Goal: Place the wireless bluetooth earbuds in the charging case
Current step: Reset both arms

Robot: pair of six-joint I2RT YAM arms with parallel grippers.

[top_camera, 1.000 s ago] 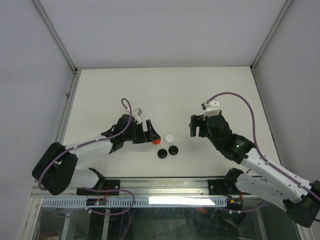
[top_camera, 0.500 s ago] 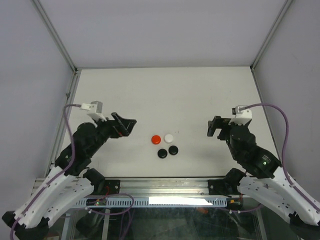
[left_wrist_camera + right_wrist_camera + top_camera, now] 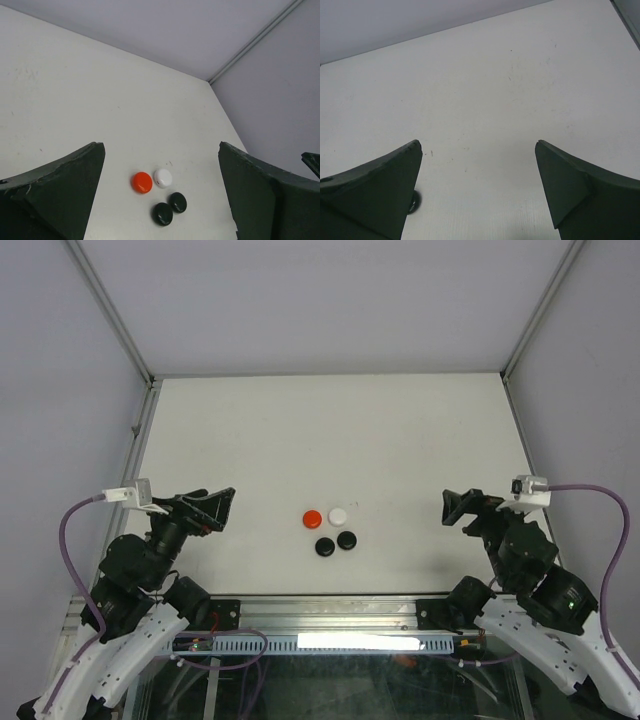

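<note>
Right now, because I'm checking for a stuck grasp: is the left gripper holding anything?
No: the left wrist view shows the left gripper with its fingers wide apart and nothing gripped between them.

Flat matte white table top (image 3: 330, 430), faintly scuffed and specked, with walls on three sides. Four small things lie flat on it in one tight cluster in the near half, about midway across. Back pair: round glossy orange-red disc (image 3: 313, 518), with a round glossy white disc (image 3: 339, 515) just beside it on the right. Front pair: left-hand glossy black disc (image 3: 325, 547) and right-hand glossy black disc (image 3: 347, 539), close together; whether they touch cannot be told.
</note>
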